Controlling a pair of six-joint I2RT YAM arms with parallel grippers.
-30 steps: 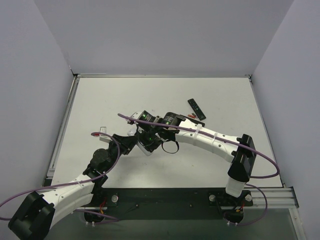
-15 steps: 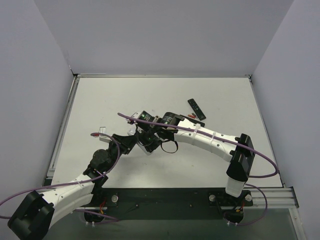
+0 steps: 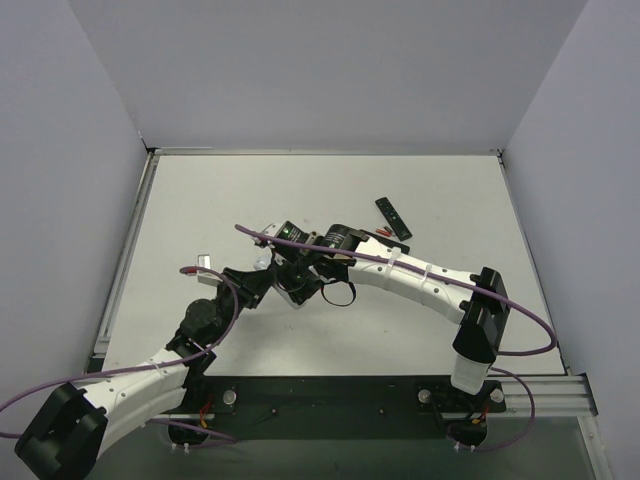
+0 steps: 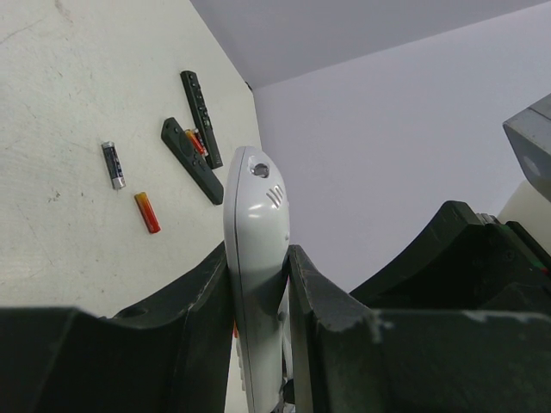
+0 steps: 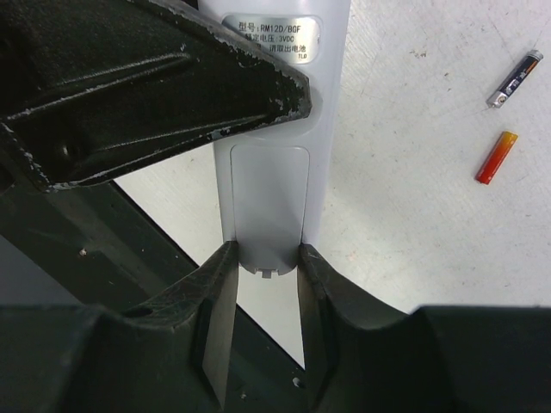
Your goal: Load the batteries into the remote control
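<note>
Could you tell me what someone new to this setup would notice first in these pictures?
The eye lands first on the white remote held up in the middle of the table: the left tool clamps it, and the right tool grips its battery-cover end. On the table beside it lie a loose red battery and a dark grey battery, with two black remotes farther off.

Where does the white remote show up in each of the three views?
Top external: white remote near centre, mostly hidden.
Left wrist: white remote at centre, upright, clamped by left gripper.
Right wrist: white remote upper centre, lower end clamped by right gripper.
Shared landmark: red battery, left in left wrist, right edge in right wrist.
</note>
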